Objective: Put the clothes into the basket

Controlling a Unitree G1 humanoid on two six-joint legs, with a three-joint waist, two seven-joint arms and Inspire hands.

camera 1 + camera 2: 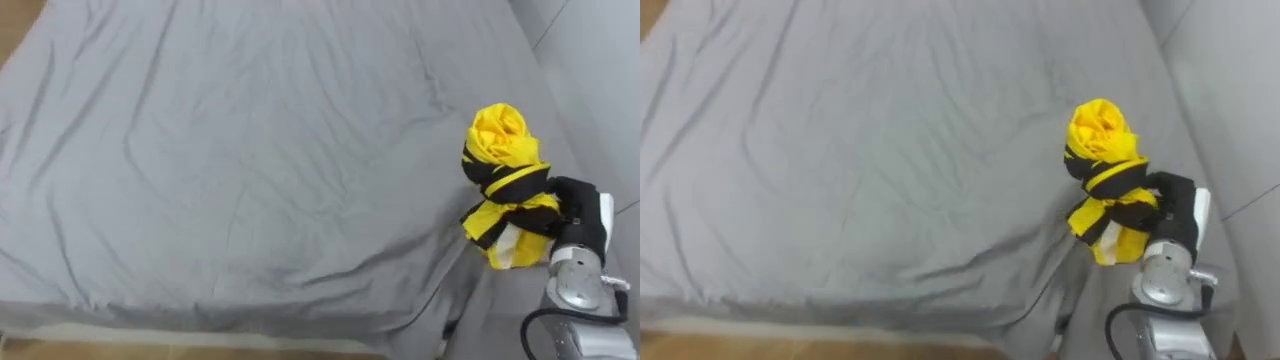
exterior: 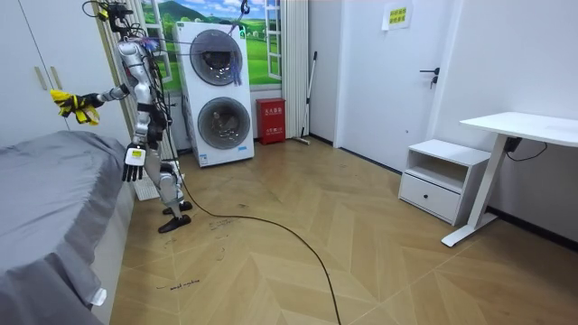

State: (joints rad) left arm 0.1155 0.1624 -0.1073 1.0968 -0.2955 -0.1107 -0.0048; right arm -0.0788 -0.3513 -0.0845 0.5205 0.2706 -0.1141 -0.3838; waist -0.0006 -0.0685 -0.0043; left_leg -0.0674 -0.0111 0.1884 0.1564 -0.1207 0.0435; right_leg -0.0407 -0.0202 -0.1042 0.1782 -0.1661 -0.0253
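Left eye view: garment [image 1: 503, 172] in right hand [image 1: 574, 204] near bed's [image 1: 220, 160] right edge.

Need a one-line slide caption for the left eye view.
Right hand grips a bunched yellow-and-black garment over the grey bed.

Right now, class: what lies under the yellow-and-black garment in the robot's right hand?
Wrinkled grey bed sheet below the garment; the patch it covers is hidden.
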